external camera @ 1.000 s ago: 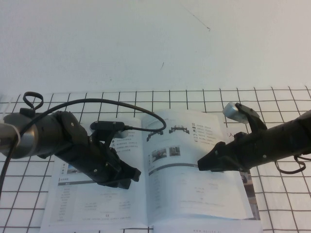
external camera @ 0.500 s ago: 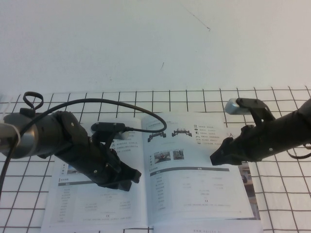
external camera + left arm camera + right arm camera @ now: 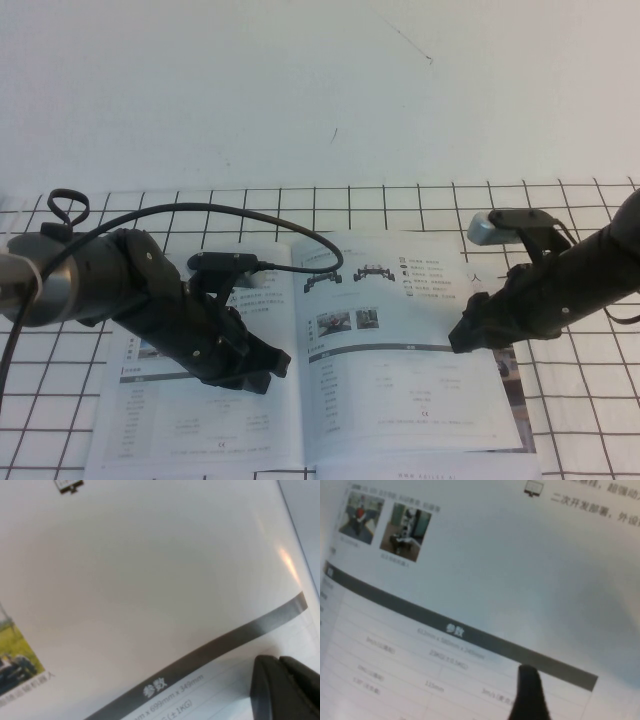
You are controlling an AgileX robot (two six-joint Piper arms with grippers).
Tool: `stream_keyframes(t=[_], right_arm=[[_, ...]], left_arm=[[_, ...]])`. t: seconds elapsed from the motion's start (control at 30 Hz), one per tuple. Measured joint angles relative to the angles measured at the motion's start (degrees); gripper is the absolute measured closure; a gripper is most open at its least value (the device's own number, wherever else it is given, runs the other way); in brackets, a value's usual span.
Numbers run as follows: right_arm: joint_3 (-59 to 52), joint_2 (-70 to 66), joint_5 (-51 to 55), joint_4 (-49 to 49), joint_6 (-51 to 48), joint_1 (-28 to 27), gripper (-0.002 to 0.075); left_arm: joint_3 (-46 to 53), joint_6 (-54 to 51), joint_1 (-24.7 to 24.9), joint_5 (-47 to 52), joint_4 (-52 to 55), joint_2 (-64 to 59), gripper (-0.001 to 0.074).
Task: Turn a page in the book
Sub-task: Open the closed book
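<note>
My right end effector (image 3: 529, 692) shows as one dark tip over the page (image 3: 485, 570), just below its dark grey bar (image 3: 460, 632). Two small photos (image 3: 385, 522) sit beyond; whether I'm touching paper is unclear.

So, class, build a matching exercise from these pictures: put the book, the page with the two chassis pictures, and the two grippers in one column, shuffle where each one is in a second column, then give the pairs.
Column A
1. book
2. page
3. left gripper
4. right gripper

Column B
a. over the outer edge of the right-hand sheet, jaws shut
b. lying open on the black-lined grid
c. above the left-hand sheet, near the spine
d. the open spread's right-hand sheet, lying nearly flat

Pairs: 1-b, 2-d, 3-c, 4-a
</note>
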State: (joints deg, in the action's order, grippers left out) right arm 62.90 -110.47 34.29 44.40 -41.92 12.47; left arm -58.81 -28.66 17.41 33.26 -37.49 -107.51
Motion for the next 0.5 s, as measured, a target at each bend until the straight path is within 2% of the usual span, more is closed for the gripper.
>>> stream_keyframes(t=[0.27,0.5], right_arm=[[0.00,-1.45,-0.22,0.53,-0.36,1.17,0.0251],[0.04,-1.45,-0.71,2.03,-0.59,4.91,0.0250]], left_arm=[[0.00,0.00,0.00,0.09,0.12,0.00,0.0737],[0.00,0.00,0.00,0.09,0.50,0.00,0.0737]])
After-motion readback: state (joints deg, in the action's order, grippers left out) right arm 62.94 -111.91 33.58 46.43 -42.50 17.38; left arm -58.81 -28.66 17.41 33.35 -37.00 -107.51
